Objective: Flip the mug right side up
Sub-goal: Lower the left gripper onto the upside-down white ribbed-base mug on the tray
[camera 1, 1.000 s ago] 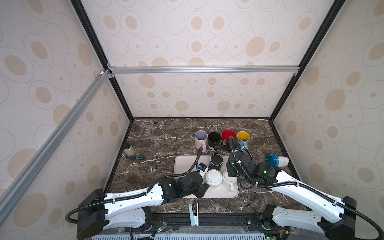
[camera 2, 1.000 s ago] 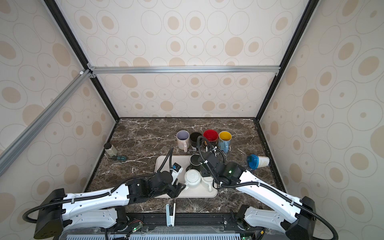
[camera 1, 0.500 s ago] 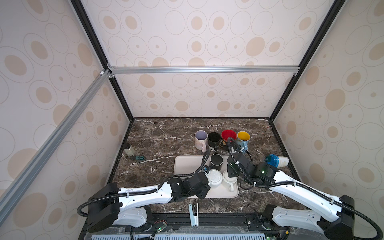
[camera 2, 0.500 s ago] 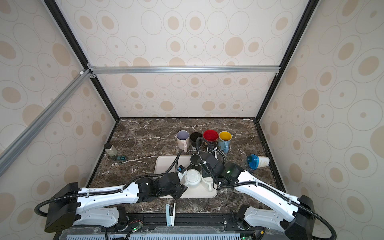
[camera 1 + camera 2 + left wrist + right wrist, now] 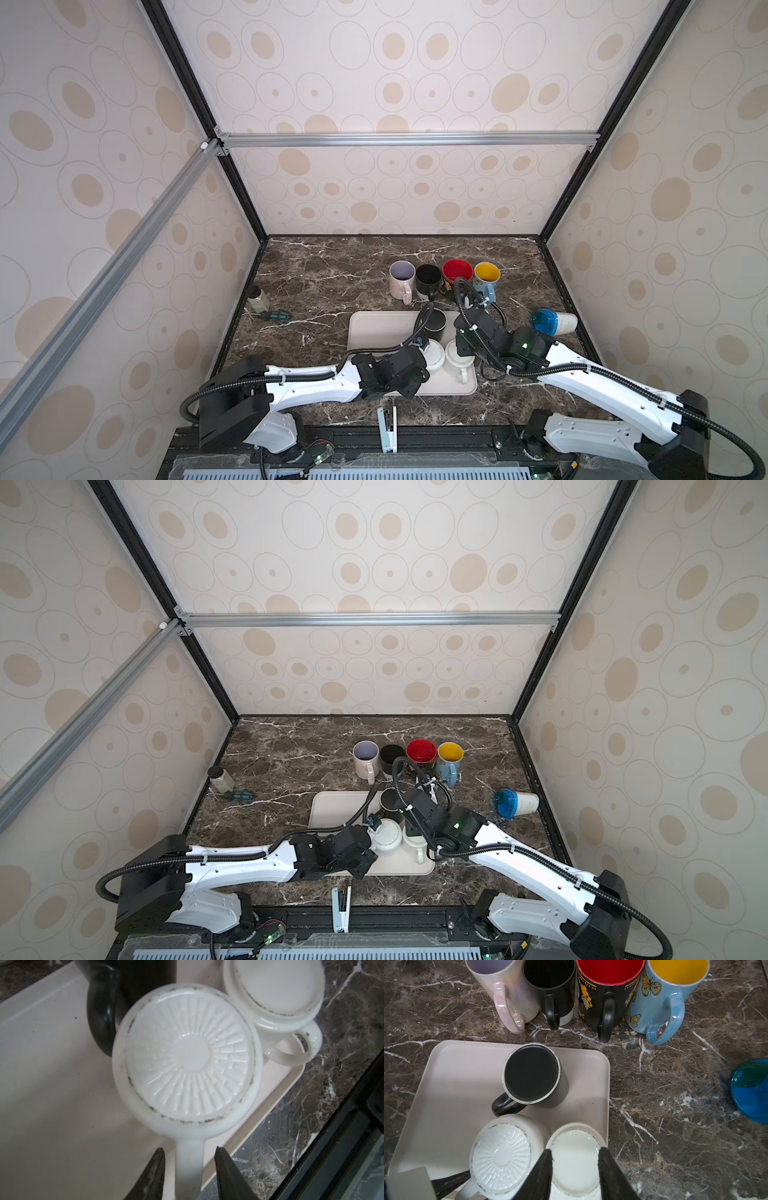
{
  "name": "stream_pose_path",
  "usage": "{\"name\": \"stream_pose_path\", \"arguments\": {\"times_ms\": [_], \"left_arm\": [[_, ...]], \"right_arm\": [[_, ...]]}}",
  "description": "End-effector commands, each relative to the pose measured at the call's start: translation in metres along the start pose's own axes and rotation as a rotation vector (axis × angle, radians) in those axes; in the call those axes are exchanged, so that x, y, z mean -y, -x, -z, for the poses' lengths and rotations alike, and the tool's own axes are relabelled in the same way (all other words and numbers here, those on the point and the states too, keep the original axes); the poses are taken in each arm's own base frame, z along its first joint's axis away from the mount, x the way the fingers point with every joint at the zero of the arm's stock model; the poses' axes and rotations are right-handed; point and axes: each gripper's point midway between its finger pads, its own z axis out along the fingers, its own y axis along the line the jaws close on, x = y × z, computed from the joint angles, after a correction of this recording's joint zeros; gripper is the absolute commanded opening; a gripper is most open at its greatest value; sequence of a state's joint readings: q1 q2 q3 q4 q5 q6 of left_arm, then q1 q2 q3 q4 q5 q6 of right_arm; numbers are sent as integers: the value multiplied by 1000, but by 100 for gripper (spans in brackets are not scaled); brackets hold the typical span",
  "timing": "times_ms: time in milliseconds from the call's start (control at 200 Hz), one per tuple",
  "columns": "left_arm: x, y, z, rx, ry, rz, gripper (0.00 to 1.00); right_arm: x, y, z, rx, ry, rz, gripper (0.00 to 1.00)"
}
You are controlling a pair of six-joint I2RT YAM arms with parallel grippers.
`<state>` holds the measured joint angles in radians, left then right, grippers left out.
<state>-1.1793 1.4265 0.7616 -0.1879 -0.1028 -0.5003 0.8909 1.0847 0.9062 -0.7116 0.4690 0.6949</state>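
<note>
Left fingers (image 5: 153, 1176) have drawn closer together: they now stand on both sides of the handle (image 5: 189, 1163) of the ribbed white mug (image 5: 187, 1059) — a thin gap each side, not clenched. This mug sits upside down on the tray (image 5: 41, 1084), just beside a plain white mug (image 5: 575, 1159) — over the plain mug's bottom the right fingers (image 5: 537, 1174) hang spread apart.

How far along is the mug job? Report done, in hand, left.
Done: four upright mugs behind the tray. In hand: left gripper, jaws astride the handle of the ribbed white mug, not yet clamped. Left: that mug, the black mug and the plain white mug sit upside down.
</note>
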Motion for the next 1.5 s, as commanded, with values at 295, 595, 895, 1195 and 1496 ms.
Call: {"name": "stream_pose_path", "arguments": {"times_ms": [295, 595, 895, 1195, 1496], "left_arm": [[6, 16, -7, 14, 28, -34, 38], [2, 19, -4, 20, 50, -42, 35], [1, 24, -2, 45, 56, -44, 31], [1, 26, -2, 56, 59, -50, 17], [-5, 30, 8, 84, 79, -37, 1]], "right_arm": [[13, -3, 3, 29, -22, -34, 39], [14, -5, 2, 33, -20, -33, 38], [12, -7, -1, 32, -7, -26, 36], [3, -11, -6, 0, 20, -25, 34], [-2, -11, -5, -2, 43, -28, 33]]}}
